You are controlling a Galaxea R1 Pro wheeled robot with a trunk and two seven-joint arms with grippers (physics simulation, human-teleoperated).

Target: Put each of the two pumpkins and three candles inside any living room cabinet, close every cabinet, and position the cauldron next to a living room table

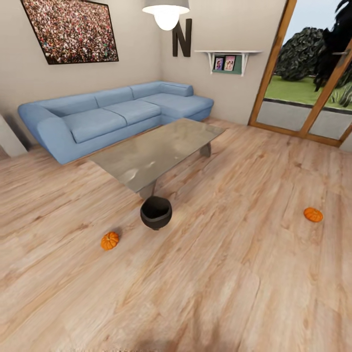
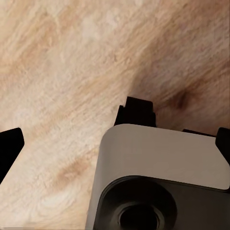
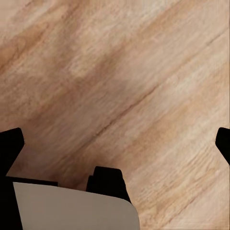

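Two small orange ribbed pumpkins (image 1: 110,240) (image 1: 313,214) lie on the wood floor (image 1: 205,293) well ahead of both claws, either side of the round black cauldron (image 1: 156,212) by the glass-topped table (image 1: 156,151). Each claw (image 2: 115,143) (image 3: 115,148) hangs spread and empty over bare planks. Driving forward carelessly could knock a pumpkin rolling away.

Orange pumpkins (image 1: 109,240), black cauldron (image 1: 156,212), blue sofa (image 1: 112,115), tan wood-grain floor (image 1: 220,274)

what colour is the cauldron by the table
Black, seen best in the head view: the cauldron.
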